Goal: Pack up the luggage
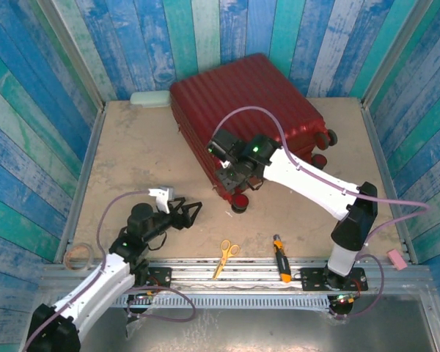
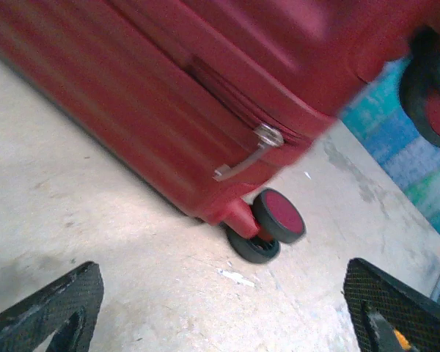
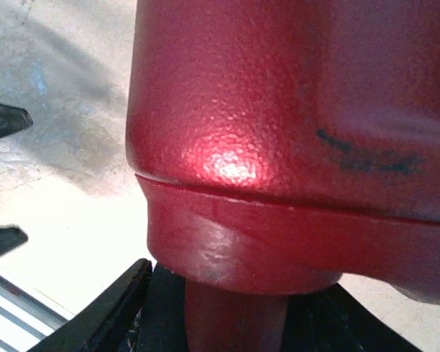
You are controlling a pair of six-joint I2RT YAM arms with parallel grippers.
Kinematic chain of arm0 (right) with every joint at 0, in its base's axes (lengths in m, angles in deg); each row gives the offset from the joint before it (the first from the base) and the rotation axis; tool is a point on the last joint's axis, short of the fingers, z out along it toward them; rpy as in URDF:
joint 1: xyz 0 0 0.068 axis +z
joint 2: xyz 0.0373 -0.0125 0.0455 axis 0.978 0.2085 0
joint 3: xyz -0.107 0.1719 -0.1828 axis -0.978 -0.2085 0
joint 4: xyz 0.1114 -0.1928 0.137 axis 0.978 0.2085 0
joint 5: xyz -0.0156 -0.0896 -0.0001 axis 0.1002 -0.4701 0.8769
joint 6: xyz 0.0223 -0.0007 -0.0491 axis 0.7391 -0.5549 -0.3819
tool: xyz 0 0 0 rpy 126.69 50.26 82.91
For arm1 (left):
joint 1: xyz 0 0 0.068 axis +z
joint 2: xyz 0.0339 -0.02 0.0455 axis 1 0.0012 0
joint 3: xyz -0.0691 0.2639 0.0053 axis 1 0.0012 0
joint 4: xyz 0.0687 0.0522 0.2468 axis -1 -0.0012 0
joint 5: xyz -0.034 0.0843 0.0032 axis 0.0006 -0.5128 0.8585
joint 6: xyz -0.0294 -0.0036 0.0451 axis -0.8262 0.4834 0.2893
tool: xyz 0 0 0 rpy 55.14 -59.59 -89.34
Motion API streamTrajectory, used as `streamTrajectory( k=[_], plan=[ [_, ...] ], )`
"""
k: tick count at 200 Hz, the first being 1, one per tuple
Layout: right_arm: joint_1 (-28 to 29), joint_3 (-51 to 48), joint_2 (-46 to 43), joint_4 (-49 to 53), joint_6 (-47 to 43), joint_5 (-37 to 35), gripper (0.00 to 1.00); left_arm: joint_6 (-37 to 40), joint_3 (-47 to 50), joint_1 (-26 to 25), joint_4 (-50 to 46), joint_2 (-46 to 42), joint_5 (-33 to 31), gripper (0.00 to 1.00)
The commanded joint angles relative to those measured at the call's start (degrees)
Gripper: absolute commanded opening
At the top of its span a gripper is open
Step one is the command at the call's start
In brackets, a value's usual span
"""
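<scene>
Blue and teal plank walls (image 1: 59, 59) enclose a pale, scuffed table (image 1: 132, 161) on three sides. The luggage (image 1: 249, 95) lies flat and closed at the far middle of the table, ribbed shell up, one corner pointing toward the arms and its wheels along the right-hand and near edges. The right pincer (image 1: 231, 183) is pressed against that near corner, just above a black-and-red wheel (image 1: 240, 204); its wrist camera sits hard up to the red shell and the wheel's stem, and its jaws are partly apart. The left pincer (image 1: 189, 213) hangs low over bare table on the near left of the luggage, well short of it, jaws spread wide with nothing between them. Its wrist view looks at the side of the shell, where a metal zip pull (image 2: 242, 158) sticks out from the seam just above a wheel. Loose items lie along the near edge — yellow-handled scissors (image 1: 226, 253), an orange-and-black tool (image 1: 281, 260) and, at the left corner, a roll of tape (image 1: 77, 257).
</scene>
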Motion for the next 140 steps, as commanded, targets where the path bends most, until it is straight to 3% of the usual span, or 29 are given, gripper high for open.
streamTrajectory(
  k=[1,33,61,113,140],
  plan=[
    [-3.59,3.75,0.20,-5.06,-4.46,1.76,0.01,6.44,0.19,-4.38,8.53,4.41,-0.67,0.81],
    [-5.62,4.92,0.46,-5.41,-5.87,5.24,0.00,16.52,-2.89,-14.81,14.89,16.40,-12.58,0.83],
    [-7.05,5.17,0.77,-6.00,-7.06,8.18,0.01,23.32,-2.27,-14.90,26.49,25.43,-14.43,0.83],
    [-7.78,2.31,-0.02,-6.79,-8.97,9.21,0.00,30.38,-6.20,-14.88,38.31,39.12,-17.72,0.80],
    [-7.81,0.58,-1.57,-8.04,-9.14,10.21,0.01,32.04,-9.17,-14.72,39.46,45.27,-14.03,0.76]
  ],
)
